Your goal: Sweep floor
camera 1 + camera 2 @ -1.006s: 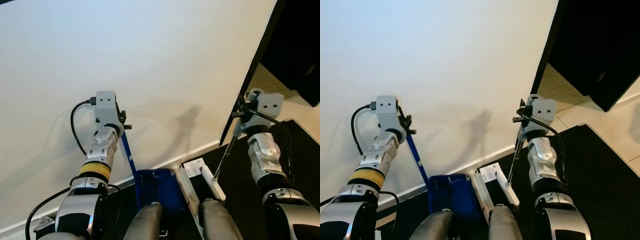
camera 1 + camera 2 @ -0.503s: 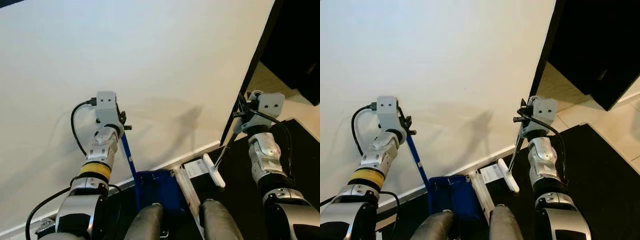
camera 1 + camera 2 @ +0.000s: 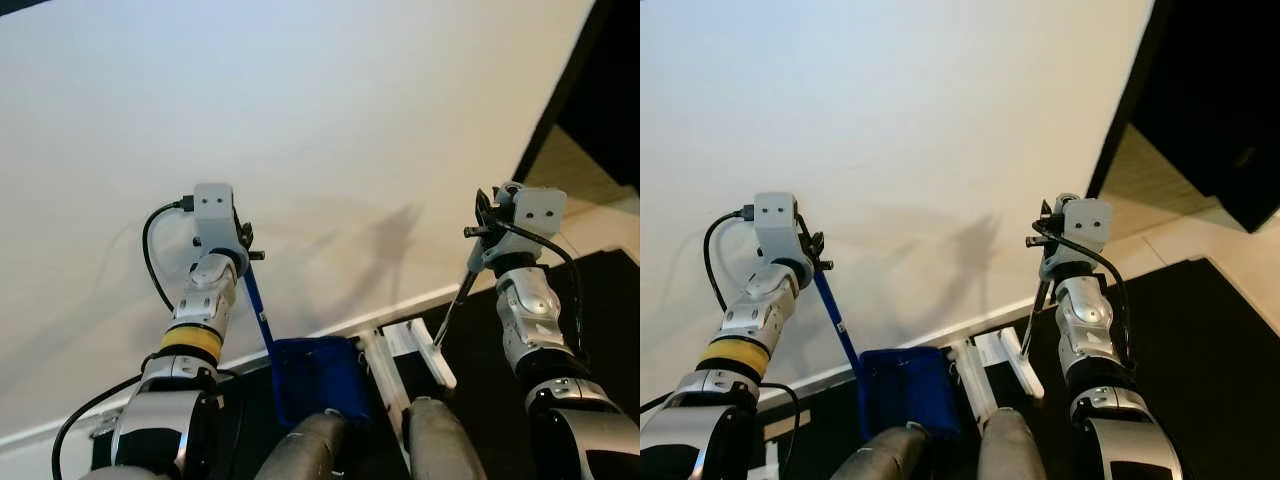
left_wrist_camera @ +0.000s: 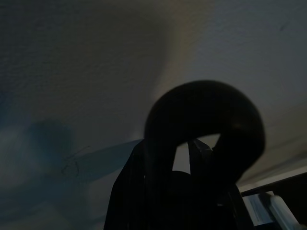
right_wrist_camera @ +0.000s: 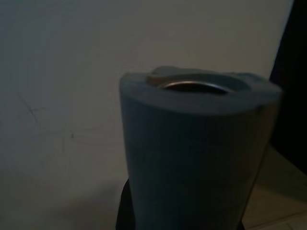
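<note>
Nearest: dark floor (image 3: 480, 390) underfoot, well below both grippers. Left gripper (image 3: 243, 243) raised at chest height, clamped on top of blue dustpan handle (image 3: 256, 305); handle runs down and inward from the fingers to blue dustpan (image 3: 318, 375), set on the floor at the foot of the wall. Left wrist view dark, black loop (image 4: 206, 127) of handle end right before the fingers. Right gripper (image 3: 480, 222) raised level with the left, well apart, closed round grey grip (image 5: 192, 158) of thin broom shaft (image 3: 450, 310); shaft drops down and inward to white broom head (image 3: 438, 352), low near floor, just beside a white strip (image 3: 385, 368) next to the dustpan. Beyond both grippers: white wall (image 3: 300, 100) with baseboard (image 3: 400, 305); dark doorway (image 3: 610, 80) off past the right gripper. Step in hand, by judgement: turning body to the left, broom and pan held. To do well: keep pan lip flat on floor and steady under left grip, keep broom head low through the turn. Risk: head striking baseboard or riding over pan edge.
</note>
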Robot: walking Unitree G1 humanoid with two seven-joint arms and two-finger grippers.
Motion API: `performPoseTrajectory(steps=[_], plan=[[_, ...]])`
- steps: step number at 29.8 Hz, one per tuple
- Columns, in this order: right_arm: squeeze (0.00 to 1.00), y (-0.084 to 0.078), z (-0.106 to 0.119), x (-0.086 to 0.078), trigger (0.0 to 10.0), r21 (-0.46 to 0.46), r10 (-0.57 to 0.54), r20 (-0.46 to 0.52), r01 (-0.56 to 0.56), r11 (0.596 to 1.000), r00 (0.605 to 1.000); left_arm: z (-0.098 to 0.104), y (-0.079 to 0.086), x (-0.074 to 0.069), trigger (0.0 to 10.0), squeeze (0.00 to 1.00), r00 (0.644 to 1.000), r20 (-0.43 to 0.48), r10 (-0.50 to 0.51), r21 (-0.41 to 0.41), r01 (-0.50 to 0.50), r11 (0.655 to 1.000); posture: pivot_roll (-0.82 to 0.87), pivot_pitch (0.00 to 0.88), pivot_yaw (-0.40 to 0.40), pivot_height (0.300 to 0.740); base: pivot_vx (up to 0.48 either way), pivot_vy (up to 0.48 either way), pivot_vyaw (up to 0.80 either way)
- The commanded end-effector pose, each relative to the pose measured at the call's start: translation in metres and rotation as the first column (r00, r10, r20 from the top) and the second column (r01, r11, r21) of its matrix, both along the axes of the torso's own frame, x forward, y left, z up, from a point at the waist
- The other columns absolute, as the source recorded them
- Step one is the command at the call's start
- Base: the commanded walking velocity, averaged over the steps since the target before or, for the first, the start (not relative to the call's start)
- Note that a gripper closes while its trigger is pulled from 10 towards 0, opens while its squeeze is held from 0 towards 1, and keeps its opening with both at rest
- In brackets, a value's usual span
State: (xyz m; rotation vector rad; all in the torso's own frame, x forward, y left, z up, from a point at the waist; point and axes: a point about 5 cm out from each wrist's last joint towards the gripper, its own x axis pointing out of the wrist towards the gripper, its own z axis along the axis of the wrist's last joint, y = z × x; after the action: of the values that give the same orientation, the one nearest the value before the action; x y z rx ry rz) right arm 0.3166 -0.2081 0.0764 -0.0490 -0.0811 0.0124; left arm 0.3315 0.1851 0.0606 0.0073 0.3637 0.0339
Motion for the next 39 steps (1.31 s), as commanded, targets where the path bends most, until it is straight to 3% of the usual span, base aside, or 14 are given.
performPoseTrajectory(steps=[1, 12, 22, 39], plan=[[0.00, 0.0082, 0.0042, 0.0027, 10.0, -0.004, 0.028, 0.022, -0.028, 1.000, 0.999, 0.0073, 0.0131, 0.0009, 10.0, 0.00, 0.999, 0.031, 0.039, 0.023, -0.040, 0.999, -0.12, 0.000, 0.114, 0.740, 0.000, 0.000, 0.80], [0.00, 0.0069, 0.0032, 0.0013, 10.0, -0.003, 0.018, 0.021, -0.018, 1.000, 1.000, 0.0071, 0.0114, 0.0011, 10.0, 0.00, 0.999, 0.028, 0.030, 0.020, -0.030, 0.999, -0.13, 0.000, 0.118, 0.740, 0.000, 0.000, 0.80], [0.00, 0.0058, 0.0028, 0.0003, 10.0, 0.011, 0.010, 0.025, -0.011, 1.000, 1.000, 0.0061, 0.0087, 0.0009, 10.0, 0.00, 1.000, 0.024, 0.006, 0.018, -0.007, 1.000, -0.13, 0.000, 0.119, 0.740, 0.000, 0.000, 0.00], [0.00, 0.0050, 0.0031, -0.0004, 10.0, 0.007, 0.008, 0.028, -0.008, 1.000, 1.000, 0.0063, 0.0060, 0.0018, 10.0, 0.00, 1.000, 0.022, -0.010, 0.018, 0.009, 1.000, -0.13, 0.000, 0.121, 0.740, 0.000, -0.428, 0.00]])
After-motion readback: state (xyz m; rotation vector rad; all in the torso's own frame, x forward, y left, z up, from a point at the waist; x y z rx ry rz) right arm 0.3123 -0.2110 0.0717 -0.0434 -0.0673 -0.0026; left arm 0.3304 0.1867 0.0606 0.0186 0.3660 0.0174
